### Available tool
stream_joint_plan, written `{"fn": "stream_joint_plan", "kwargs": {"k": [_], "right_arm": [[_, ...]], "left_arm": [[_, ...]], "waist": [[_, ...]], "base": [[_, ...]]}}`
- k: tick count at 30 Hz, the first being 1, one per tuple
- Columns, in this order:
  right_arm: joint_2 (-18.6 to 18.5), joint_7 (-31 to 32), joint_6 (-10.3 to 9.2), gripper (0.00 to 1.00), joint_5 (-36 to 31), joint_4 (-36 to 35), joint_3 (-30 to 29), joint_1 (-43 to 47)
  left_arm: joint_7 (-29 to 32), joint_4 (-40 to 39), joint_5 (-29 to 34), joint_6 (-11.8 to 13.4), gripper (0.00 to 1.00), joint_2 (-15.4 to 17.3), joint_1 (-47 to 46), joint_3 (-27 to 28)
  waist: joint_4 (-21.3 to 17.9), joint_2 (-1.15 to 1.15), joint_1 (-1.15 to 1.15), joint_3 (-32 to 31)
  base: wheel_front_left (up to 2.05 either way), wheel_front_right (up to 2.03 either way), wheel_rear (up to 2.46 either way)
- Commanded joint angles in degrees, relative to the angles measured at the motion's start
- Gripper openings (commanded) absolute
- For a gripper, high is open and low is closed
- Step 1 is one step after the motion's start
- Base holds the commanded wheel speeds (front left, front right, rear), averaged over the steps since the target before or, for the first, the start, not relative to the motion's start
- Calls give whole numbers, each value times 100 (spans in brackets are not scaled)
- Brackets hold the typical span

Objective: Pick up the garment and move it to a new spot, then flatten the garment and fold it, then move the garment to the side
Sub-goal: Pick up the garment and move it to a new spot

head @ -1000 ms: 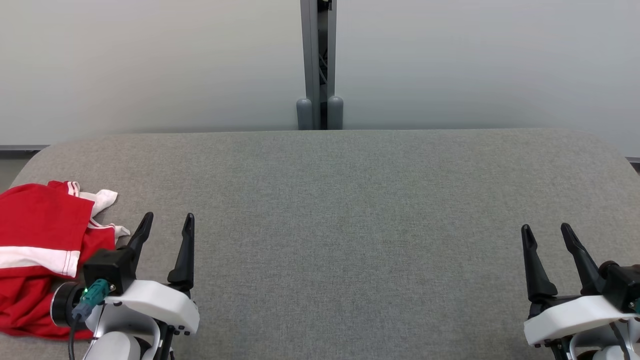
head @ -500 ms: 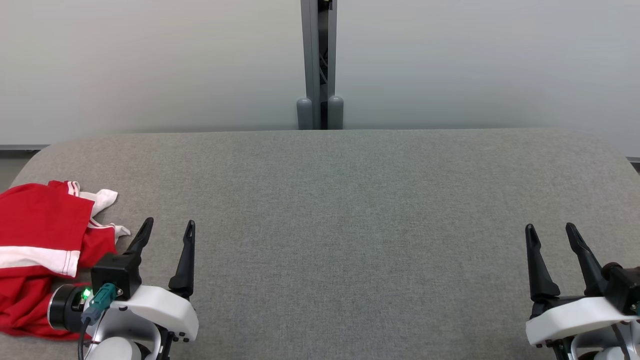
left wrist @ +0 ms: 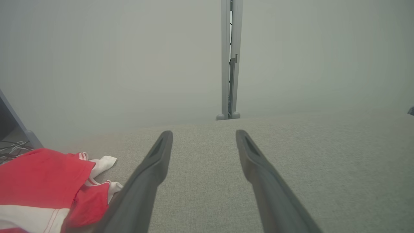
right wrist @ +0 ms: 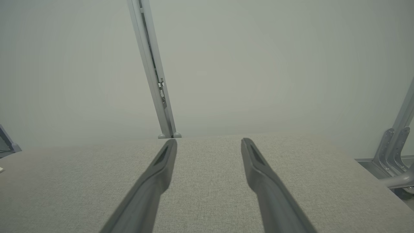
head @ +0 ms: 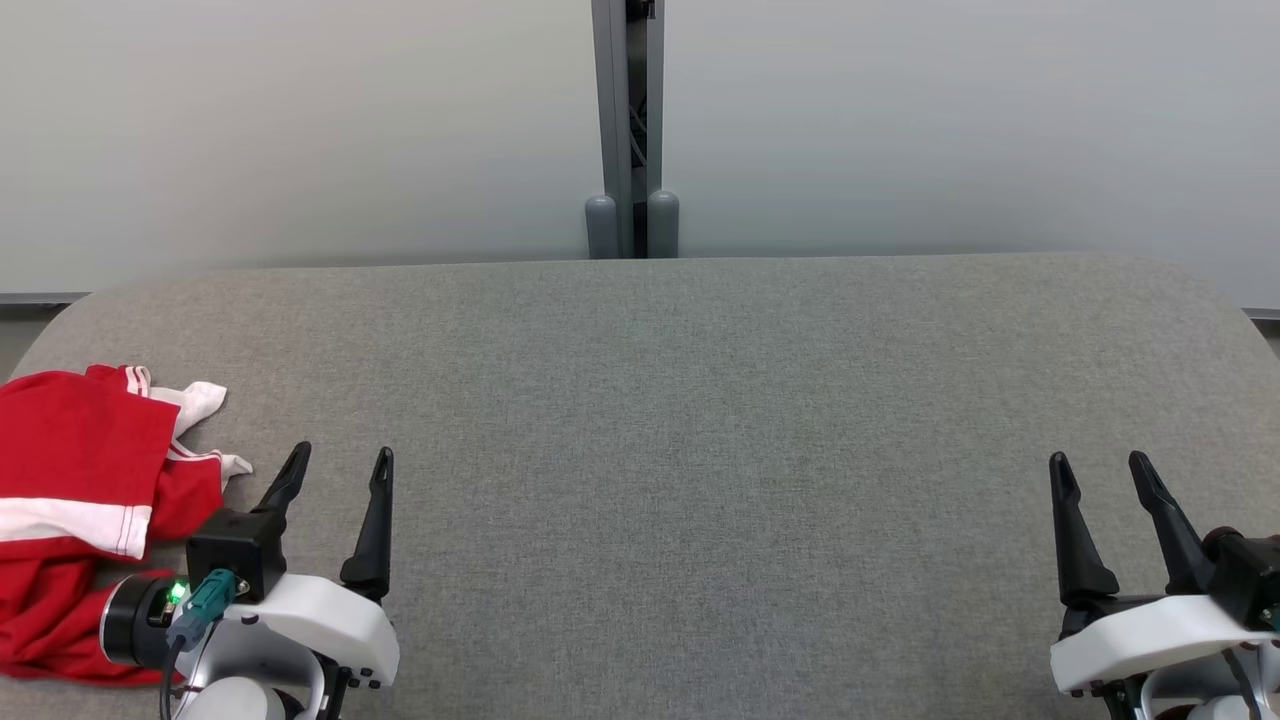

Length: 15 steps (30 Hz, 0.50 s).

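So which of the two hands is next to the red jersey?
The left hand, open beside the red jersey at the grey table's left end; the right hand is at the opposite end.

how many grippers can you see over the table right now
2. The left gripper is at the lower left, open, beside the red garment. The right gripper is at the lower right, open, over the grey table. None looks hidden.

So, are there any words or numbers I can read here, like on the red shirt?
None can be read.
The shirt lies bunched at the left end of the table. The part facing up is plain red cloth with white stripes, with no letters or digits on it.
The left gripper, the right gripper and the wall carry no writing.
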Motion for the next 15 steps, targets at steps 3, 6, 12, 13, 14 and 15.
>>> {"fn": "stream_joint_plan", "kwargs": {"k": [3,6,12,13,14,15], "right_arm": [[-37,-1,13,100,-8,53,-40,-8],[-37,-24,13,100,-51,65,-49,-9],[-38,-43,13,100,-88,71,-64,-18],[-38,-39,13,100,-88,67,-53,-21],[-42,-38,13,100,-91,60,-43,-23],[-46,-37,13,100,-87,59,-34,-21]], "left_arm": [[-11,15,-28,39,100,47,39,-1],[2,12,-37,45,100,52,20,-17],[7,2,-72,59,100,58,-17,-31],[-3,2,-80,67,100,60,-28,-25],[-5,5,-93,63,100,54,-38,-31],[-14,12,-105,71,100,45,-43,-29]], "waist": [[-6,0,0,9],[0,0,0,21],[93,0,0,45],[128,0,0,44],[174,0,0,42],[227,0,0,34]], "base": [[0,0,0],[0,0,0],[0,0,0],[0,0,0],[0,0,0],[0,0,0]]}}
